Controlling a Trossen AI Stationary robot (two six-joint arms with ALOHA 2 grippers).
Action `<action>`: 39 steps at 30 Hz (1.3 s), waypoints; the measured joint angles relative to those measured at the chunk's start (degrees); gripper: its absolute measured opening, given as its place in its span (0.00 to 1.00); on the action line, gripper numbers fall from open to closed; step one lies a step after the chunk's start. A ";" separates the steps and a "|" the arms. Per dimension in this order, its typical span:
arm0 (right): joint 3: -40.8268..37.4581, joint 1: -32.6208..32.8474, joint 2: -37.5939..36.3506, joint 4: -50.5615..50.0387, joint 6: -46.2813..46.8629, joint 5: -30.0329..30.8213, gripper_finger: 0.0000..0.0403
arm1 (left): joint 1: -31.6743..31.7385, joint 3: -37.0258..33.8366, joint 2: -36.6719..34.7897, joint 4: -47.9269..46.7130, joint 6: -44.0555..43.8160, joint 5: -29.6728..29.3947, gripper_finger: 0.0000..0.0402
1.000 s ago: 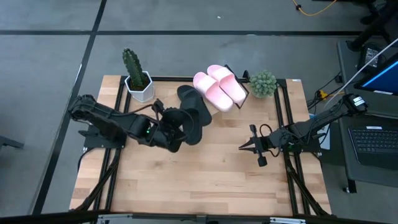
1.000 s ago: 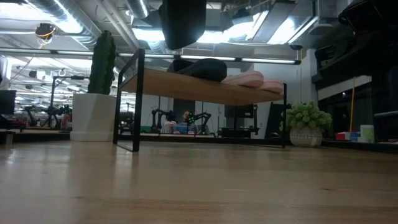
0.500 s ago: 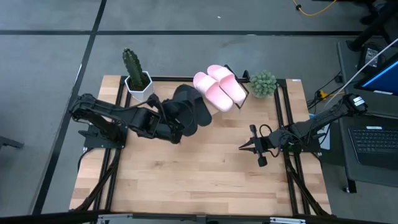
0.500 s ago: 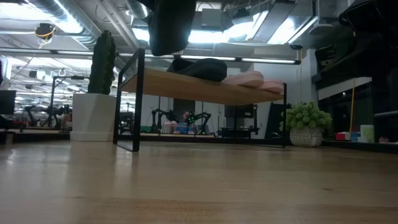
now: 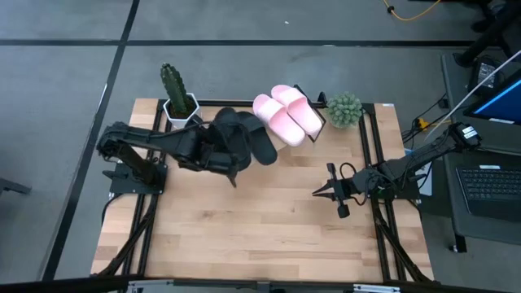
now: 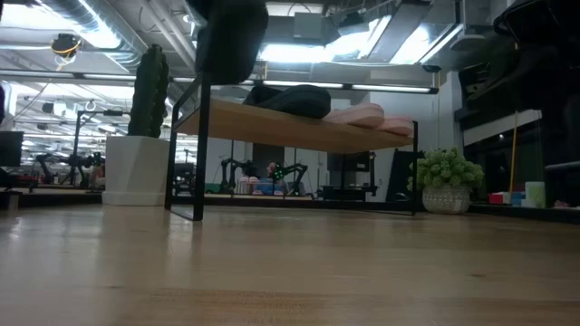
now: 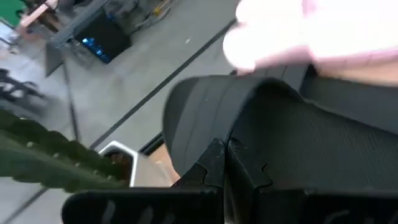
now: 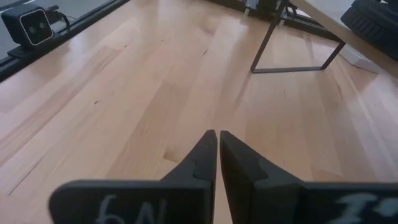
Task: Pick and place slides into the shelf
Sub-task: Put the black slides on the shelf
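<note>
My left gripper (image 7: pixel 225 152) is shut on a black slide (image 5: pixel 230 130), held in the air over the left end of the shelf (image 6: pixel 272 125); the low view shows this slide (image 6: pixel 231 36) above the board. A second black slide (image 5: pixel 263 146) lies on the shelf, with two pink slides (image 5: pixel 285 115) beside it toward the right. Over the table's right side my right gripper (image 5: pixel 317 193) is shut with nothing between its fingers. My left gripper pinches an edge of the black slide (image 7: pixel 217 134) between its two fingers, which come from the table's left, slanting downward. The slide is lifted clear of table and shelf. The slide itself hides which part the fingers have.
A cactus in a white pot (image 5: pixel 177 102) stands at the far left, just beside the shelf's left end. A small round green plant (image 5: pixel 344 110) stands at the far right. The near half of the wooden tabletop (image 5: pixel 260 228) is bare.
My left gripper has carried the black slide toward the table's far edge and leftward, turning as it went. The slide now hangs over the shelf's left end instead of in front of the shelf.
</note>
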 joint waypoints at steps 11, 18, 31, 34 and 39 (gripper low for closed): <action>0.00 -0.01 0.00 3.51 0.04 0.07 0.06 | 4.27 1.59 4.24 -2.83 1.93 5.10 0.00; 0.00 -0.01 0.02 4.11 1.14 1.55 0.06 | 4.27 1.61 4.22 -2.79 3.40 5.63 0.00; 0.02 0.01 0.04 5.77 1.35 2.08 0.06 | 5.76 1.48 7.42 -2.94 6.13 4.90 0.00; 0.02 -0.01 0.04 5.71 1.33 2.06 0.06 | 6.11 1.49 8.44 -2.94 6.64 5.25 0.00; 0.02 -0.01 0.04 5.60 1.29 2.01 0.06 | 6.21 1.48 8.33 -2.87 7.76 5.27 0.00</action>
